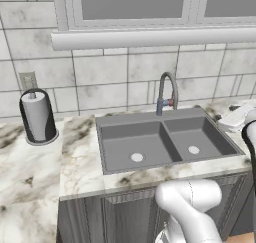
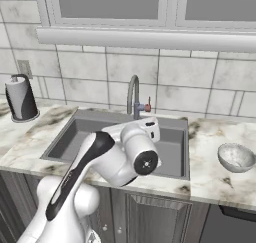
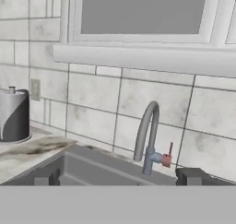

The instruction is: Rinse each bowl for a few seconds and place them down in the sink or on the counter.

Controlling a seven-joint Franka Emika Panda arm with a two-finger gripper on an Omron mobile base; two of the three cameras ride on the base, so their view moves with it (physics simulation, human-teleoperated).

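Grey bowl [image 2: 236, 157] sat upright on bench [image 2: 210, 174], right of sink [image 2: 172, 152], well apart from arm. Both basins bare but for pale drains. Faucet [image 2: 134, 96] arched at sink's back edge, red handle on its side. Pincer [image 3: 117, 176] released, tips spread wide, nothing between them; hung over sink, aimed at faucet and tiled wall. Paper-towel holder [image 1: 37, 117] stood on bench, far left.

Surfaces and finishes
Counter [image 1: 80, 157]: veined marble look, smooth; sink [image 1: 120, 137]: matt dark grey; faucet [image 3: 148, 135]: dull grey metal; bowl [image 2: 236, 157]: mottled, pale, glossy inside.
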